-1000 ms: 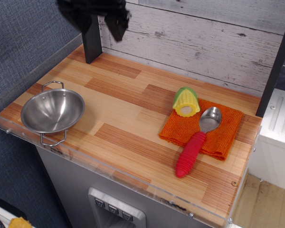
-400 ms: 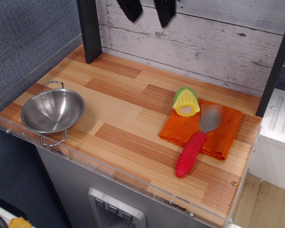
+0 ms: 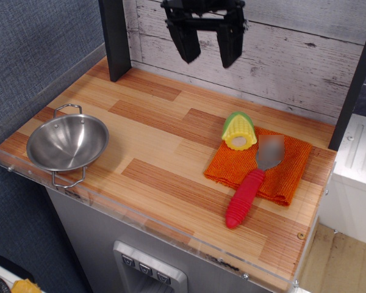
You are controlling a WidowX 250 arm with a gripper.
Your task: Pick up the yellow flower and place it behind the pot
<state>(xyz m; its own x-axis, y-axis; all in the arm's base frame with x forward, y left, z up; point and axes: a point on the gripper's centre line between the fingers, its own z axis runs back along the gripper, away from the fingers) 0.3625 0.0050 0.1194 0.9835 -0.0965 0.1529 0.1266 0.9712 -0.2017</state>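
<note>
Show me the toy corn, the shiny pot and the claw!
toy corn (image 3: 238, 130), main camera view, yellow kernels.
shiny pot (image 3: 46, 162), main camera view, front rim.
claw (image 3: 208, 58), main camera view, gap between its fingertips.

The toy corn cob (image 3: 239, 131), yellow kernels with a green husk, lay on its side near the worktop's back right edge. The shiny steel pot (image 3: 67, 143) stood upright and empty at the front left corner.

1 high, oblique view faces the counter (image 3: 171, 146) and back wall (image 3: 293, 55).
</note>
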